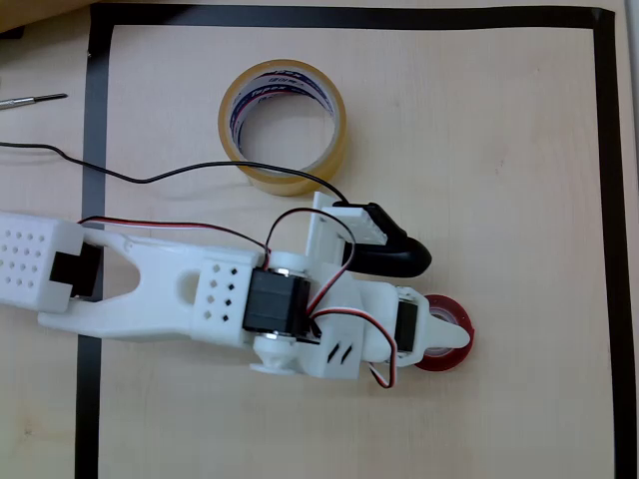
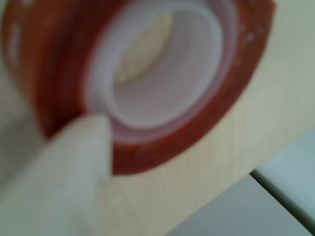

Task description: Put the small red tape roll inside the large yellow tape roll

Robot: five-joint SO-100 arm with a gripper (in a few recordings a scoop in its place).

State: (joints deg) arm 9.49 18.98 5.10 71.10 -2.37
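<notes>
The small red tape roll (image 1: pixel 439 361) lies flat on the wooden table at the right, and up close its white core and glossy red wall (image 2: pixel 197 132) show. My gripper (image 1: pixel 454 337) is down on it, one white finger (image 2: pixel 74 172) crossing the roll with its tip against the core's rim. The other finger is hidden, so I cannot tell whether the jaws are closed on the wall. The large yellow tape roll (image 1: pixel 290 180) stands on the table up and to the left, apart from the gripper, its hole facing up.
A black tape border (image 1: pixel 97 150) frames the work area. A black cable (image 1: pixel 150 178) runs from the left to the wrist camera beside the yellow roll. A thin metal tool (image 1: pixel 30 100) lies outside the border at the upper left.
</notes>
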